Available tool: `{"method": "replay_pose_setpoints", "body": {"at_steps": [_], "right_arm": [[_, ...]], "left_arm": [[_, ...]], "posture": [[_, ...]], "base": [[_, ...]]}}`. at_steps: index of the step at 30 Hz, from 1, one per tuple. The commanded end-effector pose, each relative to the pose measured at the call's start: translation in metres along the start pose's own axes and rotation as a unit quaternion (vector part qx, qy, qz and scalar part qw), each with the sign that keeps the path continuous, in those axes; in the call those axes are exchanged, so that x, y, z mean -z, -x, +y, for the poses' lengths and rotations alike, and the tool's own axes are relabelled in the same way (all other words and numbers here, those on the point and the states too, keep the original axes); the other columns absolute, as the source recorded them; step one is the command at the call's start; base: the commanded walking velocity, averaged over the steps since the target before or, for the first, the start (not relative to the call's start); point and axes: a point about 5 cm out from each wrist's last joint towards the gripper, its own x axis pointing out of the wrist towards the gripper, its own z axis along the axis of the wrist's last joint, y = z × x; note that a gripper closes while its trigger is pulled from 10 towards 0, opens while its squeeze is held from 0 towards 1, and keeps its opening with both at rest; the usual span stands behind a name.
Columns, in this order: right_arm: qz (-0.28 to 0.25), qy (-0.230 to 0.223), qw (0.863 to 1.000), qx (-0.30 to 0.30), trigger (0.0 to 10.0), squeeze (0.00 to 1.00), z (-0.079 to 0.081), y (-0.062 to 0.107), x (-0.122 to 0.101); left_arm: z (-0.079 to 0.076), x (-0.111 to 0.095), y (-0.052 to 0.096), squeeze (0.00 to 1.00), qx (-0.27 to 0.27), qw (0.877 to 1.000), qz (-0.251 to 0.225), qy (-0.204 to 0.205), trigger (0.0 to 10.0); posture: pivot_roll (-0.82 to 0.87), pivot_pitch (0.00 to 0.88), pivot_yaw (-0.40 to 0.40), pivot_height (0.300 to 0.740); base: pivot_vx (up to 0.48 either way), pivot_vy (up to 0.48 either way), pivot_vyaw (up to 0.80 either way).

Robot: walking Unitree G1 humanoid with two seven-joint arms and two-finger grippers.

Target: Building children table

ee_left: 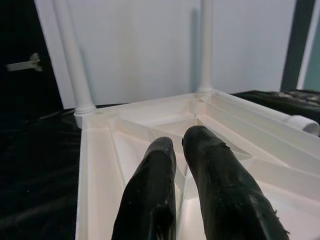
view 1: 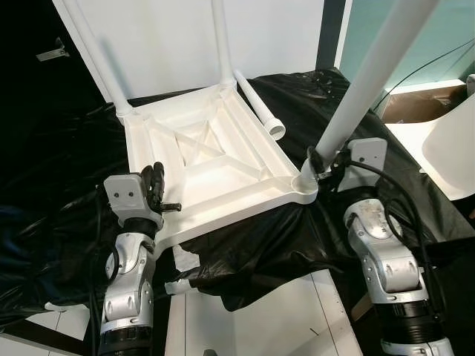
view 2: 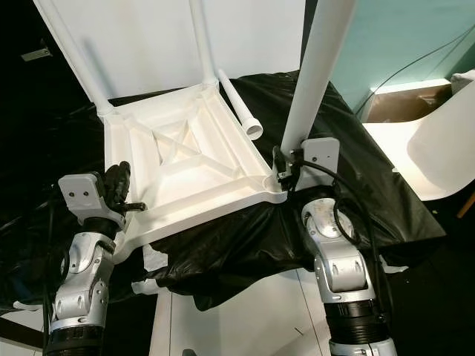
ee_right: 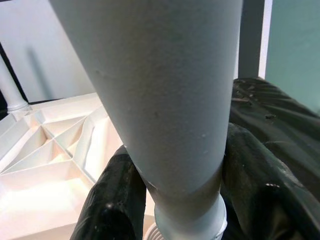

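Note:
A white children's table top [view 1: 223,159] lies upside down on black cloth [view 1: 297,237], its ribbed underside facing up. Two white legs [view 1: 96,52] [view 1: 221,41] stand in the far corners. A third leg [view 1: 371,74] stands tilted in the near right corner socket [view 1: 308,185], and my right gripper [view 1: 320,165] is shut around its base [ee_right: 170,100]. A loose leg [view 1: 258,104] lies on the cloth along the top's right edge. My left gripper [view 1: 157,174] hovers at the near left corner, its fingers [ee_left: 155,170] together with nothing between them.
A white chair [view 1: 449,148] and an open cardboard box [view 1: 415,104] stand to the right. A white wall panel [view 1: 163,37] rises just behind the table top. White boards [view 1: 252,311] show under the cloth's front edge, between my arms.

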Motion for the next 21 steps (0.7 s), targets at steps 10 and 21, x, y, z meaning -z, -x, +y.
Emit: {"method": "replay_pose_setpoints", "body": {"at_steps": [10,21], "right_arm": [[-0.089,0.021,0.995,0.045,10.0,0.0,0.004,-0.015,-0.013],[-0.063,0.031,0.997,0.011,10.0,0.0,0.016,-0.009,0.0]], "left_arm": [[0.013,0.0,-0.006,0.0,-0.105,0.994,-0.03,-0.023,10.0],[-0.007,0.012,-0.005,0.0,-0.015,1.0,0.006,0.008,10.0]], "posture": [[-0.1,0.0,0.069,0.74],[-0.1,0.0,0.057,0.74]], "base": [[0.0,0.0,0.0],[0.0,0.0,0.0]]}}
